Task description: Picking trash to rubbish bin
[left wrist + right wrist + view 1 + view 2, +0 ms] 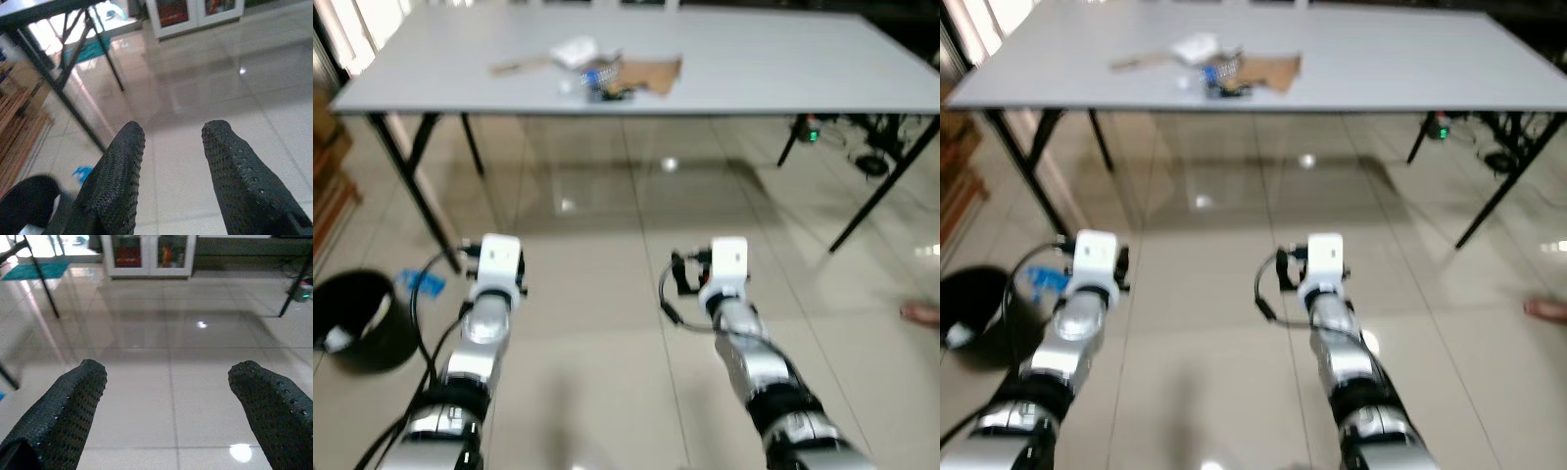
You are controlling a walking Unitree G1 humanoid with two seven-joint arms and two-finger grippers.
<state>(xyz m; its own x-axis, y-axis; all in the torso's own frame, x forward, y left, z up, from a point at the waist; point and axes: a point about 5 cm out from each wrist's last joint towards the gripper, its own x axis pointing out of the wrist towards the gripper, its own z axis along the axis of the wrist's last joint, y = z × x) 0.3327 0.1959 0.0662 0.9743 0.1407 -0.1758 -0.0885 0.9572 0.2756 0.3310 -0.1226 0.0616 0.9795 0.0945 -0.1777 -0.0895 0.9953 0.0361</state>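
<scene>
So the robot is standing a fair way back from the counter [754, 69], a long grey one on thin black legs, and its near edge is running straight across the head views. The trash is sitting in a small cluster left of the middle of the top: a flat piece of brown cardboard [651, 73], a crumpled white wad [575, 51] just beside it, and some blue and dark bits [600, 86] right at the cardboard's left edge, fairly close to the near edge. It's blurry, so I can't tell what those small bits are.

The rubbish bin [360, 321] is sitting on the floor at the far left, black and round, with something white poking up inside, close to the counter's front left leg. A blue scrap [419, 284] is lying on the tiles just beside it.

Both arms are reaching forward at about counter height over bare tile. The left tool [173, 142] is hanging with its two black fingers spread and nothing between them; its wrist view is looking past the counter's black leg frame toward a white cabinet. The right tool [168, 377] is spread even wider, also gripping nothing, pointing across glossy floor at the same cabinet.

Loads of open tile between the arms and the counter, and under it too. Cables and a small green light [813, 134] are sitting by the right legs.
</scene>
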